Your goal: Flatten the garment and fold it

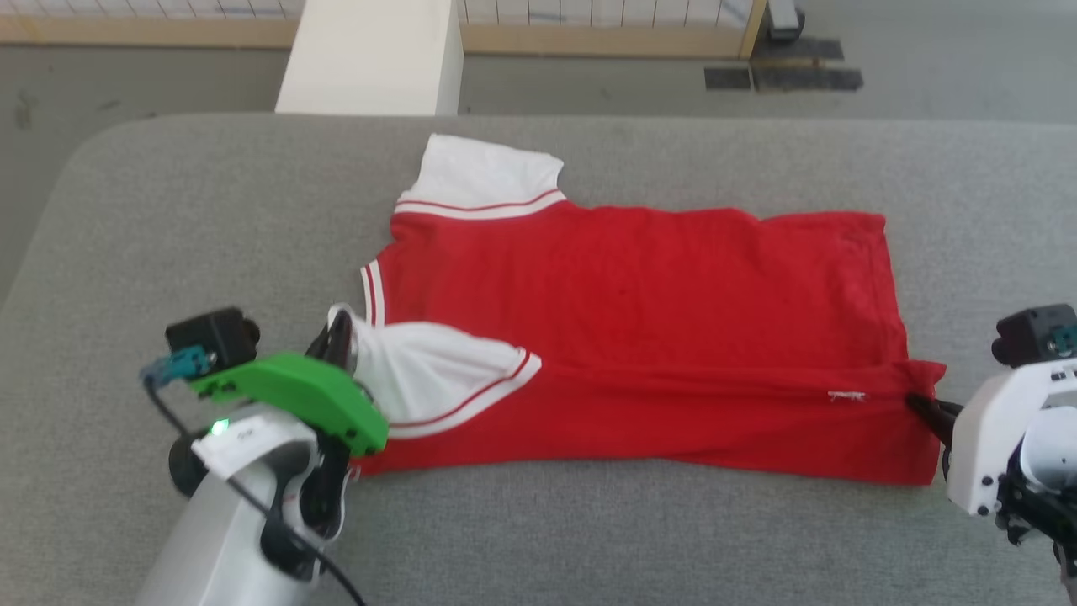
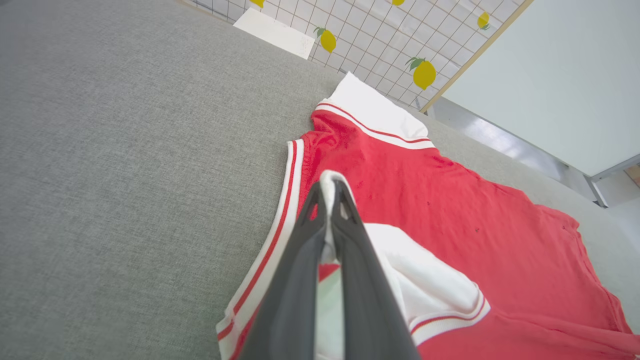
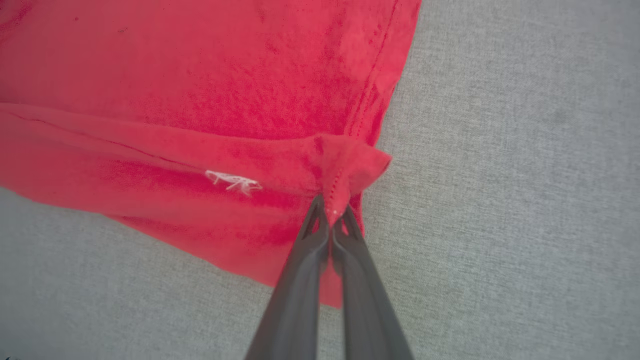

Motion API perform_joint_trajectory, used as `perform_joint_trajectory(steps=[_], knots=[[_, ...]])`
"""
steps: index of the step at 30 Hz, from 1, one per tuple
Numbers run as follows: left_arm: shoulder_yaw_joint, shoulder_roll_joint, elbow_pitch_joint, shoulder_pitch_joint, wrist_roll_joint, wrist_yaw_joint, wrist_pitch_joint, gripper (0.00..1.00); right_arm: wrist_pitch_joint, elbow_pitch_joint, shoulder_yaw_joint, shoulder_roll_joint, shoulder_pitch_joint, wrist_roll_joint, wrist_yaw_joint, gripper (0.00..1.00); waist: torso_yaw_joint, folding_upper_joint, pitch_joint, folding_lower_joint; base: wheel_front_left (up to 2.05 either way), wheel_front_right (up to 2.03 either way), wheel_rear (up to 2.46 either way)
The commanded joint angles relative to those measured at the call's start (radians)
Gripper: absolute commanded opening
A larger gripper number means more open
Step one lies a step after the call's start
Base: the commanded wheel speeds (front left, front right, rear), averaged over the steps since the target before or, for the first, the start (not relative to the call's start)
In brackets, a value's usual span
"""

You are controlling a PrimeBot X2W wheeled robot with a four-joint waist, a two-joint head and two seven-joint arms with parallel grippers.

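The red garment (image 1: 639,295) lies spread across the grey cushion with its plain side up, collar toward the left and hem toward the right. Its near long edge is folded over the body, and the white near sleeve (image 1: 437,370) lies on the red cloth. My left gripper (image 1: 339,337) is shut on the white sleeve cloth (image 2: 330,182) by the collar trim. At the right, my right gripper (image 1: 919,406) is shut on the folded hem corner (image 3: 345,165), which stands pinched up between the fingertips. The far white sleeve (image 1: 484,177) lies flat at the back.
The grey cushioned surface (image 1: 210,210) stretches wide on all sides of the shirt. Behind it stands a white block (image 1: 370,55), and beyond that a grey floor and a lemon-patterned grid wall (image 2: 400,45).
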Motion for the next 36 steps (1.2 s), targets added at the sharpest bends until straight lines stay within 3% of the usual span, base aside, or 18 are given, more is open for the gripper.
perform_joint_trajectory(steps=[1,14,15,16,17,22,27,31,36], knots=[[-0.007,-0.012,0.027,-0.045,0.013,-0.012,-0.015,0.00,0.015,0.018,0.009,-0.002,-0.031,0.000,-0.002,0.00,0.001,0.0000,0.072,0.0000,0.00,0.00,0.00],[-0.059,-0.099,0.392,-0.236,0.025,-0.108,-0.089,0.00,0.102,0.155,0.119,-0.038,-0.131,0.023,-0.002,0.00,0.013,0.0000,0.138,0.0000,0.00,0.00,0.00],[-0.053,-0.105,0.416,-0.241,0.018,-0.114,-0.099,0.03,0.096,0.159,0.119,-0.034,-0.132,0.031,-0.002,0.27,0.013,0.0000,0.132,0.0000,0.00,0.00,0.00],[-0.052,-0.107,0.432,-0.245,0.016,-0.119,-0.104,0.57,0.089,0.162,0.118,-0.033,-0.131,0.035,-0.002,1.00,0.013,0.0000,0.125,0.0000,0.00,0.00,0.00],[-0.051,-0.106,0.446,-0.252,0.018,-0.126,-0.119,1.00,0.076,0.165,0.111,-0.030,-0.128,0.038,-0.002,1.00,0.014,0.0000,0.114,0.0000,0.00,0.00,0.00],[-0.038,-0.087,0.462,-0.260,0.031,-0.150,-0.194,1.00,-0.012,0.155,0.043,-0.011,-0.090,0.052,-0.002,1.00,0.020,0.0000,0.050,0.0000,0.00,0.00,0.00],[-0.028,-0.041,0.405,-0.186,0.051,-0.129,-0.235,1.00,-0.080,0.109,-0.040,0.021,-0.015,0.053,-0.002,1.00,0.017,0.0000,-0.021,0.0000,0.00,0.00,0.00],[-0.049,-0.008,0.323,-0.068,0.045,-0.070,-0.126,1.00,-0.097,0.035,-0.113,0.055,0.065,0.036,-0.002,1.00,0.017,0.0000,-0.052,0.0000,0.00,0.00,0.00],[-0.093,0.037,0.187,0.035,0.028,0.039,0.109,1.00,-0.072,-0.064,-0.179,0.101,0.139,0.012,-0.002,1.00,0.013,0.0000,-0.056,0.0000,0.00,0.00,0.00]])
